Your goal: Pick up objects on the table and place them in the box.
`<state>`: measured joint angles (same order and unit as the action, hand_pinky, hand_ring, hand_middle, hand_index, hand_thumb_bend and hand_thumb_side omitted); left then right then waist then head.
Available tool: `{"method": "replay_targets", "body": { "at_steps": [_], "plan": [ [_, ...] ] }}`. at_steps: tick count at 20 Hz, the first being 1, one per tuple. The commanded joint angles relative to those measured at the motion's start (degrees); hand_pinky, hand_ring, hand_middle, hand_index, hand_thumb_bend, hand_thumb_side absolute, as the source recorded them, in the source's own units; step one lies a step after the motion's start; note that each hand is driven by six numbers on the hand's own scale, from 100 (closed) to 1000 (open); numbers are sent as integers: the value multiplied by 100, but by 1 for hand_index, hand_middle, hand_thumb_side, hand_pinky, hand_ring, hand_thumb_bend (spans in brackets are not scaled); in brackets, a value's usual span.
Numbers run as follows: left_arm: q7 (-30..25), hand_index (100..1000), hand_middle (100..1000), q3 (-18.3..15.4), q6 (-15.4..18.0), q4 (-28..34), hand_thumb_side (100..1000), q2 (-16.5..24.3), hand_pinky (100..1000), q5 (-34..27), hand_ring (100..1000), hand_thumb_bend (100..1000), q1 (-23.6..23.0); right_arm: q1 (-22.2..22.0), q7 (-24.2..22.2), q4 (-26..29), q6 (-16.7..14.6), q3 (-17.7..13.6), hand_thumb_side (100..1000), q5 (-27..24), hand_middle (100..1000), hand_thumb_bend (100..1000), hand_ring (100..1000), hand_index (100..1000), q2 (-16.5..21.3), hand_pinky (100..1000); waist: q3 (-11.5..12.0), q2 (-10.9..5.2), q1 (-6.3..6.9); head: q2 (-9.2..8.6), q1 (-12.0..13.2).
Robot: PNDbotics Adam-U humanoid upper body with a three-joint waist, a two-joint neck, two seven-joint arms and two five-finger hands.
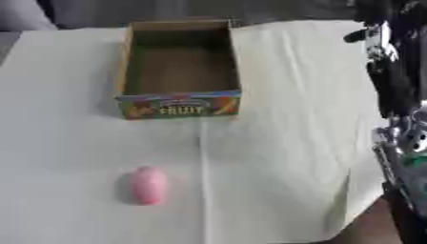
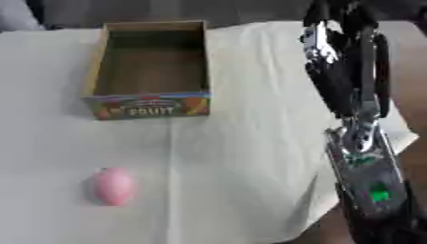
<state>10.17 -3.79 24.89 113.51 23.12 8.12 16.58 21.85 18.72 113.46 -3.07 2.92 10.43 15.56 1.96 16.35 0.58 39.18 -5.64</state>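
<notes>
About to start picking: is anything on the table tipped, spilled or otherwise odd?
Nothing stands out. The box stands upright and open with nothing inside, and the pink object lies alone on the cloth in front of it. The cloth shows only creases.

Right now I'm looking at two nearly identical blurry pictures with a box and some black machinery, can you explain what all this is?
Both pictures come from a camera pair in a humanoid robot's head, looking down at its work table; one is the left eye, the other the right, so they nearly match. The black and silver machinery on the right is the robot's right arm, reaching in along the table's right side. Its hand cannot be made out clearly, and the left hand is not in view. On the pale tablecloth stands an open cardboard box with "FRUIT" printed on its front; it looks empty. Nearer the camera lies a small pink oval object, on its own. Nothing appears to be held.
</notes>
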Motion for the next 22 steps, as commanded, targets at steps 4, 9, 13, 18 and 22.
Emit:
{"method": "replay_targets", "body": {
  "at_steps": [4, 9, 13, 18, 22],
  "plan": [
    [-587, 844, 632, 13, -63, 109, 620, 400, 636, 468, 580, 100, -17, 43, -15, 113, 2, -3, 629, -16, 536, 150, 781, 775, 89, 537, -10, -143, 11, 34, 33],
    [-1651, 877, 674, 260, 164, 109, 709, 1362, 687, 1337, 628, 100, -29, 8, -29, 113, 10, 9, 628, -15, 536, 148, 782, 775, 120, 538, -23, -198, 66, 44, -1],
    [-2022, 892, 688, 597, 135, 109, 657, 2202, 717, 1954, 665, 100, 136, -11, -53, 113, 16, 29, 628, -19, 536, 148, 782, 776, 138, 538, -33, -238, 98, 76, -1],
    [-2607, 904, 704, 1234, -461, 109, 655, 2895, 718, 1731, 681, 100, 402, -4, -88, 113, 21, 55, 628, -37, 536, 149, 782, 776, 146, 539, -101, -255, 107, 102, 71],
    [-3122, 913, 723, 1539, -428, 109, 662, 3169, 737, 1595, 708, 100, 676, 1, -117, 113, 24, 78, 628, -52, 535, 150, 782, 776, 148, 539, -129, -261, 112, 109, 112]
  ]
}}
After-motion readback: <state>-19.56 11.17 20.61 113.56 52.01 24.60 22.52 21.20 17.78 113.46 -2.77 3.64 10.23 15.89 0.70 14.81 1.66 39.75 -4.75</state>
